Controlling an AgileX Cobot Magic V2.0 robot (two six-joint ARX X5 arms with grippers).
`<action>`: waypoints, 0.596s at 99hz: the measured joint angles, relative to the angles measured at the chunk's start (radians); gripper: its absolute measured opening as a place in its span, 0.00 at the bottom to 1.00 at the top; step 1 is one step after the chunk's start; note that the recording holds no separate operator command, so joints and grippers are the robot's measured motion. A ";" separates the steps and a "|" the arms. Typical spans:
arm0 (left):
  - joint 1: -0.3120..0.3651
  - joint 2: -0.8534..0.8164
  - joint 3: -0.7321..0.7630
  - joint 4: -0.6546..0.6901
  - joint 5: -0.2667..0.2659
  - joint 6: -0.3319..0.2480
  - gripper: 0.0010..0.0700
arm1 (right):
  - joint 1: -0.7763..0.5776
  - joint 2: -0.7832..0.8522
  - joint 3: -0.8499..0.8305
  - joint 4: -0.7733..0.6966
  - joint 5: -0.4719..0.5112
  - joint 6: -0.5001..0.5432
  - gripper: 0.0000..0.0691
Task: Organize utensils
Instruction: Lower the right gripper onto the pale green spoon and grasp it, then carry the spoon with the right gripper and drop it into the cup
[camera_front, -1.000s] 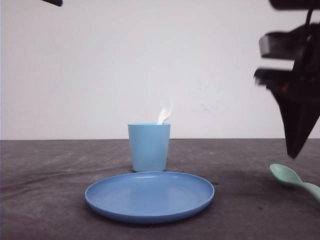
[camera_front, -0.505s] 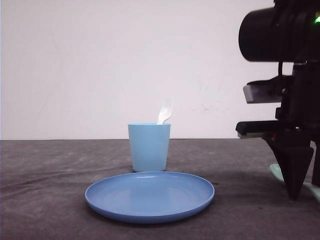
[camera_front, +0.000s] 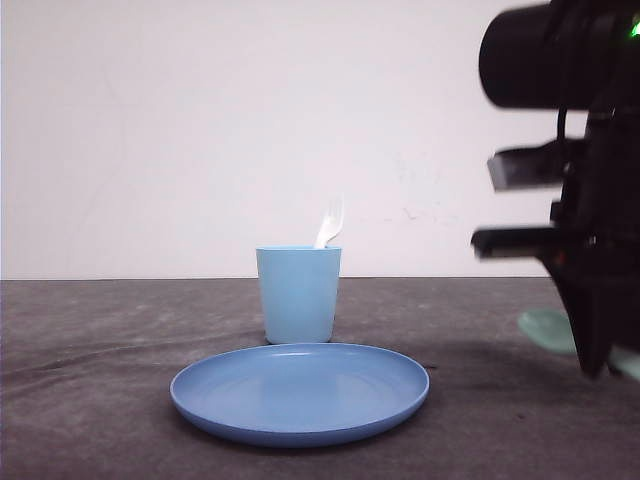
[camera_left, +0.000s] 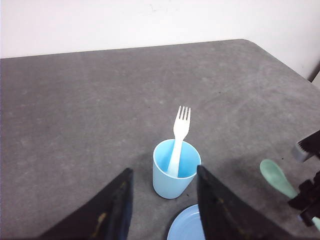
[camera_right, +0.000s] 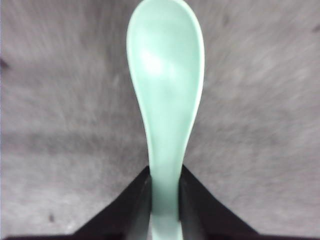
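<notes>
R hand (camera_right: 165, 200): both black wedge fingers pinch the spoon (camera_right: 165, 90) handle, one each side, touching. Spoon is smooth pale mint plastic w/ long oval bowl pointing away from the hand over the surface (camera_right: 60, 125), which is dark grey, matte, speckled. Front view blurs it; can't tell if the bowl touches the surface or is clear of it.

L hand (camera_left: 162, 207): black fingers spread apart, nothing between them, above the cup (camera_left: 175, 172).

Cup is light blue, smooth, round, upright. White 4-tine fork (camera_left: 179, 137) stands in it, tines up, leaning on the rim. Blue round plate (camera_front: 300, 392), shallow w/ raised rim, just in front of cup.

Vs 0.5 s ago: spoon bowl sits a bit higher and further left in front view, R arm barely shifted. Cup, fork, plate unchanged.
</notes>
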 joint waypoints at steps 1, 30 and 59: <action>0.000 0.000 0.000 0.000 0.000 0.000 0.32 | 0.000 -0.005 0.004 -0.001 0.000 -0.002 0.10; 0.000 0.000 0.000 0.001 0.000 0.000 0.32 | 0.055 -0.124 0.192 0.192 -0.003 -0.108 0.10; 0.000 0.000 0.000 0.000 0.000 -0.006 0.32 | 0.173 -0.042 0.216 0.635 0.000 -0.211 0.10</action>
